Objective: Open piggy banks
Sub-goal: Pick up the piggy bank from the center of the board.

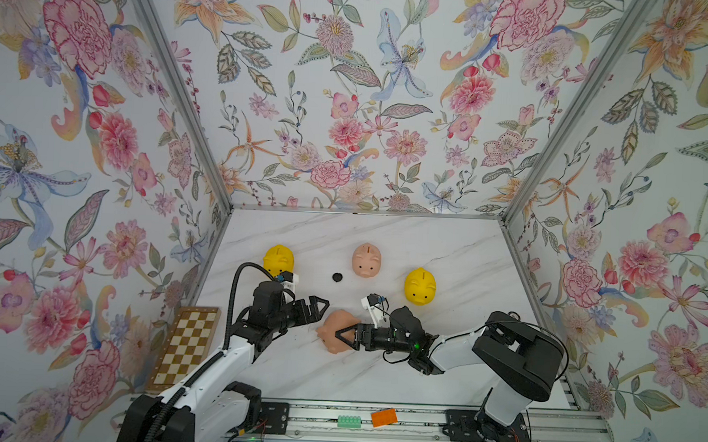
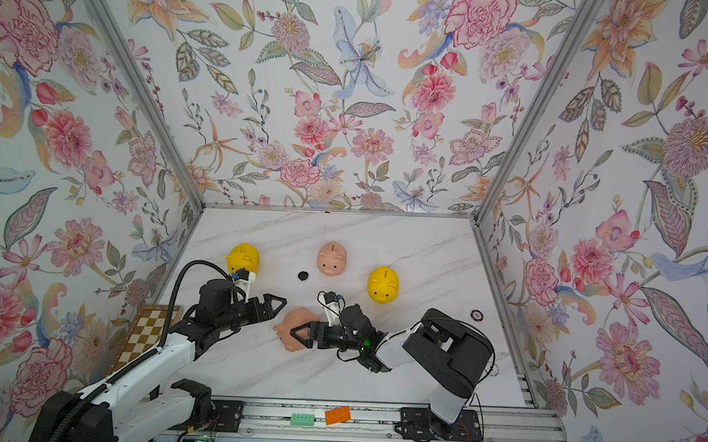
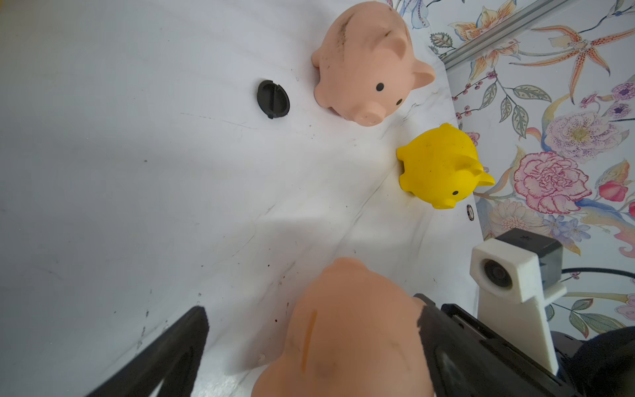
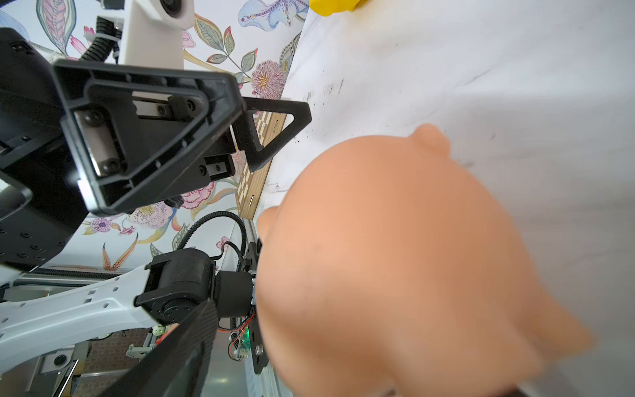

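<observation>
L claw (image 1: 322, 309) apart (beside pink pig (image 1: 333, 320)); R claw (image 1: 345, 337) straddles it, grip unclear

Bright, diffuse light; crisp overhead views, soft close-ups at the wrists.

In both top views the white marble desk (image 1: 446, 242) is evenly lit from above, with only faint shadows under the arms, and the wide lens stretches the flowered walls (image 1: 81, 136) toward the edges. In the left wrist view a broad, soft grey shadow crosses the desk; the far pink pig (image 3: 367, 65) is sharp and the near pink pig (image 3: 350, 330) is blurred. In the right wrist view the near pink pig (image 4: 395, 257) looms out of focus, smeared along its lower edge, against a washed-out desk.
</observation>
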You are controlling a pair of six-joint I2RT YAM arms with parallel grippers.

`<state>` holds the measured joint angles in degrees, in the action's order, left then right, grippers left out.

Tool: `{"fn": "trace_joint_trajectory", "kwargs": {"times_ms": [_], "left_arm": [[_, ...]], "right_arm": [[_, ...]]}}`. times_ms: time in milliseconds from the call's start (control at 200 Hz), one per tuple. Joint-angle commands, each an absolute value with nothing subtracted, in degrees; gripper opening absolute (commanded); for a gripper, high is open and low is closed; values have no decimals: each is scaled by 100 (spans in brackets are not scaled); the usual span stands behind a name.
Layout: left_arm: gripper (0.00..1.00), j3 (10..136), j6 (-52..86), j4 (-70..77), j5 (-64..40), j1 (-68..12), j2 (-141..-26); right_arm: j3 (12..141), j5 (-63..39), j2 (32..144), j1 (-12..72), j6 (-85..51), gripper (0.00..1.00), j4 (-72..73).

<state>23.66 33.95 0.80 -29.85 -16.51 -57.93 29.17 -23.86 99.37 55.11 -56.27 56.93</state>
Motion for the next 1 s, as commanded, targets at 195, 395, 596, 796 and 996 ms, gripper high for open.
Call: {"fn": "trace_joint_trajectory", "kwargs": {"times_ms": [195,395,596,796,996], "left_arm": [[99,2316,3522,404,-3118,-1681,-5975],[99,2312,3540,476,-3139,-1681,-6043],[99,2286,3557,533,-3185,-1689,-6054],[99,2224,3680,774,-3352,-1695,-6037],[99,2118,3761,1074,-3594,-1707,-6112]], "right_arm": [[3067,-2548,10380,5354,-5876,89,6323],[3138,-2602,10681,5345,-5939,89,6456],[3094,-2462,10801,5251,-5927,84,6510],[3067,-2276,10887,5110,-5839,79,6510],[3019,-2165,11086,4935,-5912,78,6850]]}}
